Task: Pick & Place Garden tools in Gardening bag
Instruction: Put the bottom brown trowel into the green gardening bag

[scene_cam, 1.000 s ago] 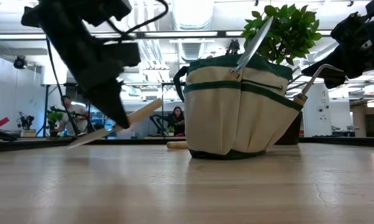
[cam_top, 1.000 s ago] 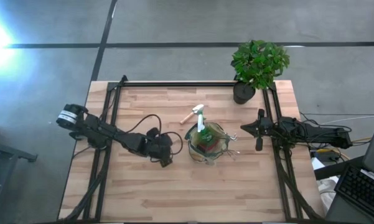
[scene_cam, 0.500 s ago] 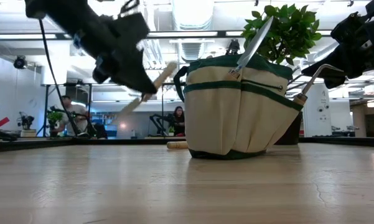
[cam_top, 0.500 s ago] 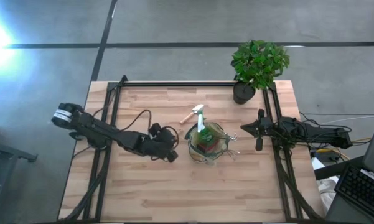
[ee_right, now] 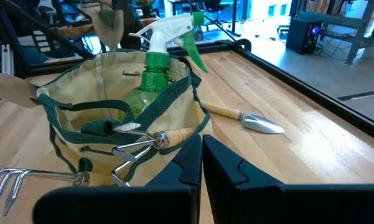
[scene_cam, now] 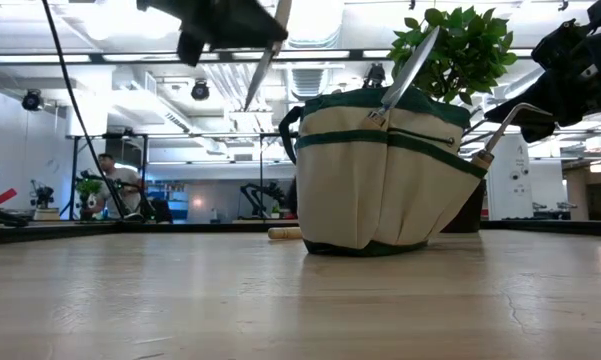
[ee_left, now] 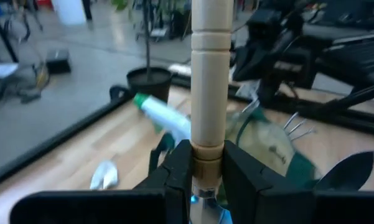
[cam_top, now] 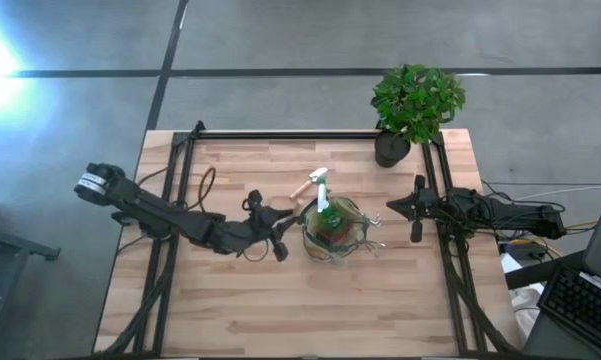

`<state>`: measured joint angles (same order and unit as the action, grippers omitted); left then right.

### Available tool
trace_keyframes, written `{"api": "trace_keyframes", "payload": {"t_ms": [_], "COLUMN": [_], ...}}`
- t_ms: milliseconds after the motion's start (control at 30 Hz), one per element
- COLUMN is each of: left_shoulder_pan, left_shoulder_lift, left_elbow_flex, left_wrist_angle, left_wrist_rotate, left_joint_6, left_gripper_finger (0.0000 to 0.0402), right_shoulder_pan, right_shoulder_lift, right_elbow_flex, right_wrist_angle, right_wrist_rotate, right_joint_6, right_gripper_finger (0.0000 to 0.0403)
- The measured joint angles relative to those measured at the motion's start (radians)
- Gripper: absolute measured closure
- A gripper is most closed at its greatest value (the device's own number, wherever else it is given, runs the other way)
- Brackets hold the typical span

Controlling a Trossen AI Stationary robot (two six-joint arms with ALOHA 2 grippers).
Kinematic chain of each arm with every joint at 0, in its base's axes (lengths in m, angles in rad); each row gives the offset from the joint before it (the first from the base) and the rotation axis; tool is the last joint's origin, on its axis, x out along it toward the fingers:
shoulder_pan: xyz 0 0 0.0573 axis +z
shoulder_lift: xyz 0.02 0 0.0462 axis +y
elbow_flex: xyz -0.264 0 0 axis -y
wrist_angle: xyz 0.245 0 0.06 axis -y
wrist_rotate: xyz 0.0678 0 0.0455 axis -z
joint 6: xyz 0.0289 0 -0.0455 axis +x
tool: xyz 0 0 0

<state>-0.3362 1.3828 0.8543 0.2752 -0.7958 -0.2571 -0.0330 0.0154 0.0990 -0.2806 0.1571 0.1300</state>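
Observation:
The olive-and-cream gardening bag stands mid-table on its flat bottom. It holds a green spray bottle and several garden tools. A trowel lies flat on the wood just beyond the bag. My left gripper hovers high at the bag's left side, shut on a wooden-handled tool. The tool's silver blade hangs below the gripper in the low view. My right gripper waits shut to the right of the bag, its fingers closed on nothing. My left gripper pinches the tool's wooden handle at its ringed lower end, close to the metal neck, between its two fingers. The fingers come in about level from the table's left and lie across the handle. The tool is lifted clear and steeply upright, handle up and blade down.
A potted green plant stands at the table's far right corner. Black frame rails run along the left, far and right sides. Bare wood stretches in front of the bag. People show in the room beyond the table.
My left gripper has risen and gone right toward the bag, tipping from pointing steeply down to nearly level. The tool has gone up with it, swinging from a low slant just above the table to a steep stand with the blade down.

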Motion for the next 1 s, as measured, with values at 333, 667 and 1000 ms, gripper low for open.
{"api": "trace_keyframes", "payload": {"t_ms": [333, 667, 1000], "left_shoulder_pan": [-0.021, -0.103, -0.149], "left_shoulder_lift": [0.059, 0.134, 0.224], "left_elbow_flex": [-0.006, -0.008, -0.008], "left_wrist_angle": [0.187, 0.453, 0.688], "left_wrist_rotate": [0.012, 0.066, 0.121], "left_joint_6": [0.111, 0.224, 0.355], "left_gripper_finger": [0.0338, 0.0338, 0.0338], "right_shoulder_pan": [0.000, 0.000, 0.000], "right_shoulder_lift": [0.000, 0.000, 0.000], "right_elbow_flex": [0.000, 0.000, 0.000], "right_wrist_angle": [0.000, 0.000, 0.000], "right_wrist_rotate": [0.000, 0.000, 0.000], "right_joint_6": [0.000, 0.000, 0.000], "right_gripper_finger": [0.0394, 0.0394, 0.0394]}}
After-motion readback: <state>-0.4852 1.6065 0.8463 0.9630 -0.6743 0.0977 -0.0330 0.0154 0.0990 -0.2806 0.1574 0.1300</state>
